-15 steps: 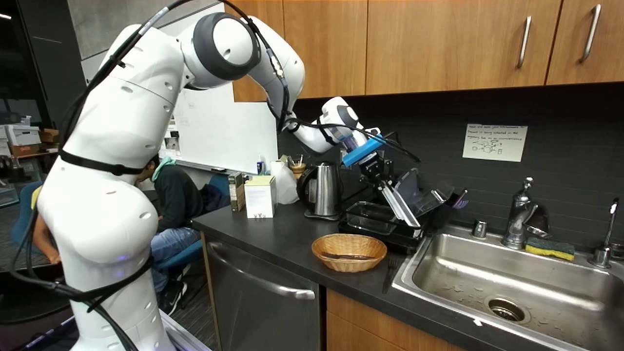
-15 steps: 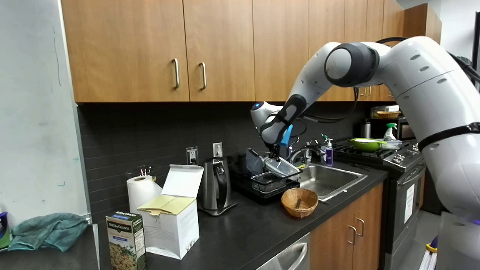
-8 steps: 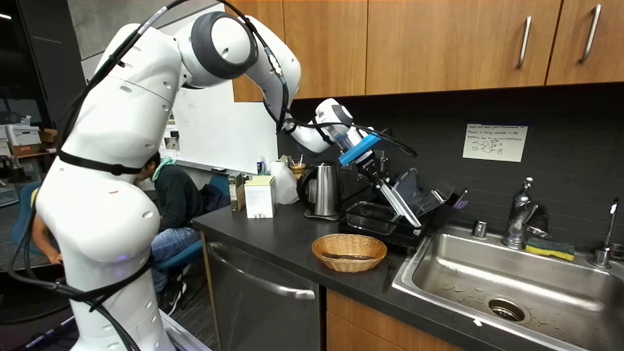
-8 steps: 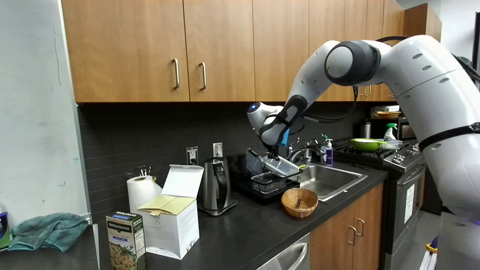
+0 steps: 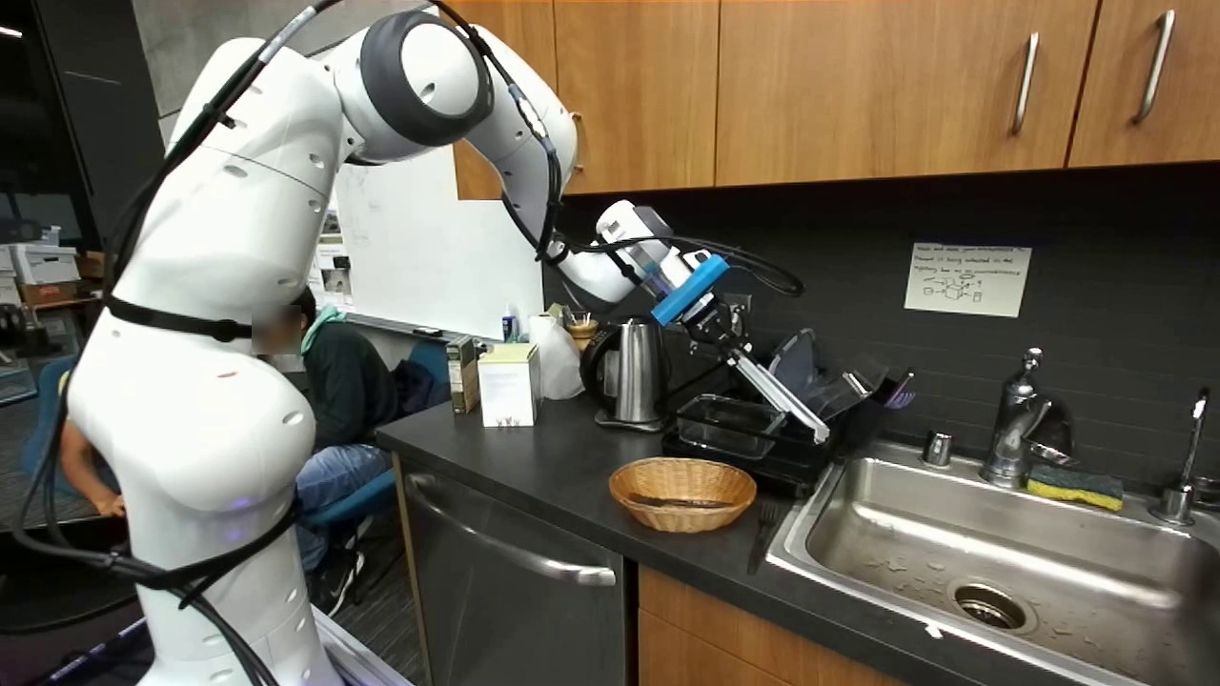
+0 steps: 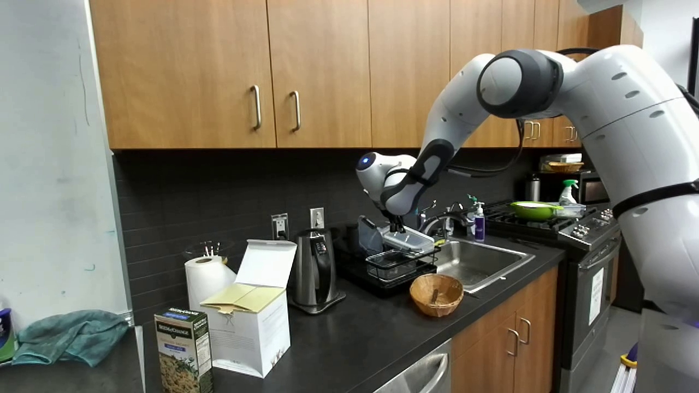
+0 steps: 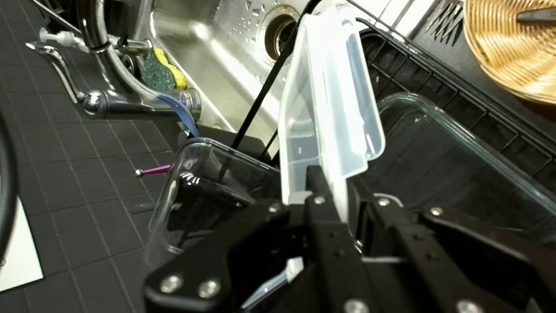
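My gripper [image 7: 341,191] is shut on a translucent white plastic lid [image 7: 330,100] with side flaps. The jaws pinch it near one end, and the lid stretches away from the fingers over the black dish rack [image 7: 438,80]. In both exterior views the lid [image 5: 777,393] [image 6: 410,240] is tilted, its free end pointing down toward the sink side. A clear glass dish [image 7: 467,139] sits in the rack on one side of the lid. A clear container [image 7: 213,187] leans on the other side. Whether the lid touches the rack I cannot tell.
A wicker basket [image 5: 681,519] with a dark utensil inside stands before the rack, and a fork [image 5: 765,524] lies beside it. The sink [image 5: 886,519] and faucet [image 5: 1015,419] are alongside. A kettle [image 6: 317,273] and an open white box [image 6: 251,333] stand on the counter. Cabinets [image 5: 886,86] hang above.
The wrist has moved back toward the kettle and slightly down, tilting further. The lid has turned with it and now appears narrower and flatter. The gripper stays shut on it.
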Action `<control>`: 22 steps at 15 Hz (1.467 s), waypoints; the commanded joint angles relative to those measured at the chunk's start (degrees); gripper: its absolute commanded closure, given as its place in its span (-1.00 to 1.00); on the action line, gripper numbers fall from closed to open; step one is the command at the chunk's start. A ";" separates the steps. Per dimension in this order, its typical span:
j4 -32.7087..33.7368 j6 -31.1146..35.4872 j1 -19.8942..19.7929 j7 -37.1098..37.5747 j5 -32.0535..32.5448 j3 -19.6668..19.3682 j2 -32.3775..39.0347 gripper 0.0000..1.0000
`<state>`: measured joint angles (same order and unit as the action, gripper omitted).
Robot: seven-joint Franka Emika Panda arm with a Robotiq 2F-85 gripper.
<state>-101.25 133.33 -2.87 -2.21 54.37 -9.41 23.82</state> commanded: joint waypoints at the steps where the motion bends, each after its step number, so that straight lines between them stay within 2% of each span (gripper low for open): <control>1: -4.12 1.45 0.34 2.02 4.59 0.58 -3.60 0.93; 15: -11.92 6.31 0.21 5.25 16.18 2.65 -7.86 0.93; 22: -15.07 7.68 0.10 6.95 19.97 4.10 -9.74 0.93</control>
<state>-113.36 139.12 -2.89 3.07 71.53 -6.21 17.09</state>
